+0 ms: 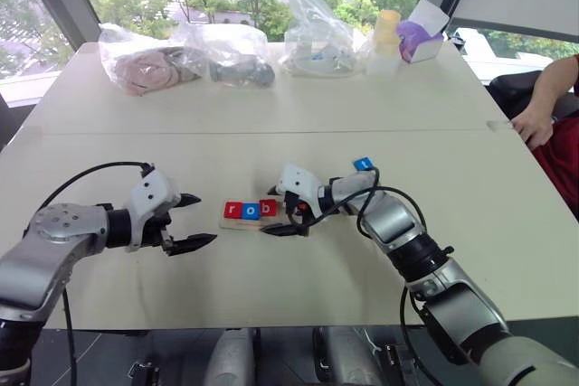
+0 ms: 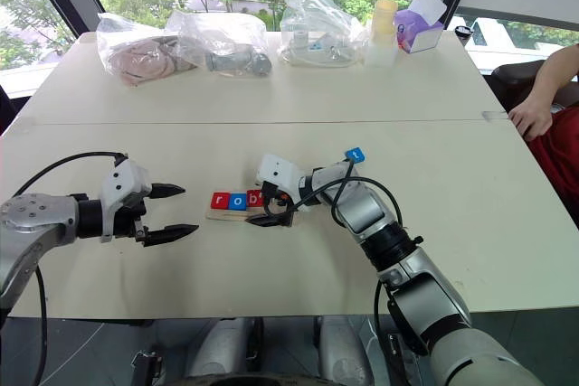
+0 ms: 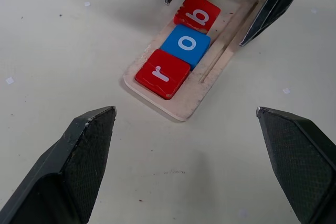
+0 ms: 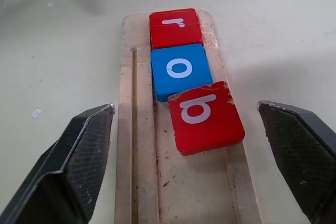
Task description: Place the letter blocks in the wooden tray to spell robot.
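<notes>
Right gripper (image 1: 288, 216) straddles the wooden tray (image 4: 131, 129), jaws open; left gripper (image 1: 194, 220) likewise open.

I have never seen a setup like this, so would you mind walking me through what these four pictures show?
This is a humanoid robot with two arms, each ending in a hand of two black fingers. The two wide pictures come from a stereo camera on its head, looking down over a pale table. The two close pictures come from cameras on its wrists, looking out between that hand's own fingers.

The left hand hangs open beside the wooden tray, holding nothing. The right hand is open over the tray's other end and also holds nothing.

In the tray lie a red r block, a blue o block and a red b block, the last sitting a little crooked. Another blue block lies on the table behind the right arm. Plastic bags sit along the far edge, and a person's hand rests at the side.
</notes>
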Robot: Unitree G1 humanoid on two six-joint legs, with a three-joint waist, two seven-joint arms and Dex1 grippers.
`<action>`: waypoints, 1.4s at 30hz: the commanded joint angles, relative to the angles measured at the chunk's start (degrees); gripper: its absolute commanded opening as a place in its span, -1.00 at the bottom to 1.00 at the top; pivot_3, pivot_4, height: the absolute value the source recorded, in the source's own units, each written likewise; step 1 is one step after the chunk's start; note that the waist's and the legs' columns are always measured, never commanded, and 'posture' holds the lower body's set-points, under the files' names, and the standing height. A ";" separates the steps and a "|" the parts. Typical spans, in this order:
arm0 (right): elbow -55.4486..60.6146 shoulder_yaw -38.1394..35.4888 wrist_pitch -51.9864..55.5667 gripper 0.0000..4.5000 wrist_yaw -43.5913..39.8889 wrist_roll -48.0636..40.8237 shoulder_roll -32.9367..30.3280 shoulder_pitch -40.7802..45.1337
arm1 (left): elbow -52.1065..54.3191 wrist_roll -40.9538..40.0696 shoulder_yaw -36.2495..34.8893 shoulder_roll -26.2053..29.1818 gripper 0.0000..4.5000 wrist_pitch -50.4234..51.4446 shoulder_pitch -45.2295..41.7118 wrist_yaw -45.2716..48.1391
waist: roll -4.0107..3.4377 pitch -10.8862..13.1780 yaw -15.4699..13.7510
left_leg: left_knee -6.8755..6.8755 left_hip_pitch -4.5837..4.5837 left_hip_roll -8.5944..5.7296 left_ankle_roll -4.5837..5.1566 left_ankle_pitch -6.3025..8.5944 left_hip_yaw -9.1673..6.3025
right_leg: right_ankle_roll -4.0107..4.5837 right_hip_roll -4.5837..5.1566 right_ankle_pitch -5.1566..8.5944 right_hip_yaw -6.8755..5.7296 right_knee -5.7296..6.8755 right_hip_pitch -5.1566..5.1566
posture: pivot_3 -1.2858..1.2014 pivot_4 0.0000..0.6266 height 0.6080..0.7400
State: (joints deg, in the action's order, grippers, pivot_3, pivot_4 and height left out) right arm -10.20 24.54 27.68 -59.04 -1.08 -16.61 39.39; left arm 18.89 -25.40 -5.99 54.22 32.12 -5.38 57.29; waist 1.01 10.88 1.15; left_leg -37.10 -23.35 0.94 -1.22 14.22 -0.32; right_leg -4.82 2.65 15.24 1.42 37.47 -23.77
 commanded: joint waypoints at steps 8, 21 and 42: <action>6.89 1.65 3.05 0.99 -2.24 -1.72 -0.48 -2.24 | 0.21 0.43 -0.38 -0.54 1.00 -1.02 -1.14 -0.06 | 0.00 0.00 0.01 | 0.00 0.00 0.00 0.00 0.00 0.00 | 0.00 0.00 0.00 0.00 0.00 0.00 | 0.03 -0.52 1.00; 10.41 -5.46 5.45 0.99 5.36 -2.08 -0.45 -1.08 | 1.21 0.21 -0.52 -1.72 1.00 -0.77 -2.53 -0.30 | 0.00 0.00 -0.12 | 0.00 0.00 0.00 0.00 0.00 0.00 | 0.00 0.00 0.00 0.00 0.00 0.00 | 0.03 -0.52 1.00; 42.91 -26.92 42.16 0.99 45.71 -5.05 10.80 -22.70 | -5.80 0.27 13.51 -17.60 1.00 -2.11 -23.15 0.24 | 0.05 -0.05 0.06 | -0.01 -0.03 -0.07 -0.01 -0.01 -0.02 | -0.02 -0.20 -0.01 0.04 0.07 -0.03 | 0.03 -0.52 1.00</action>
State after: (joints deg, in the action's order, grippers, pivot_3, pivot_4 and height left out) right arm 29.80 -2.86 69.30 -15.06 -6.23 -6.30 16.54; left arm 13.02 -25.43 7.67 36.59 31.54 -27.84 56.74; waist 1.06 10.83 1.20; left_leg -37.12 -23.39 0.86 -1.22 14.21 -0.34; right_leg -4.83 2.45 15.23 1.46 37.53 -23.80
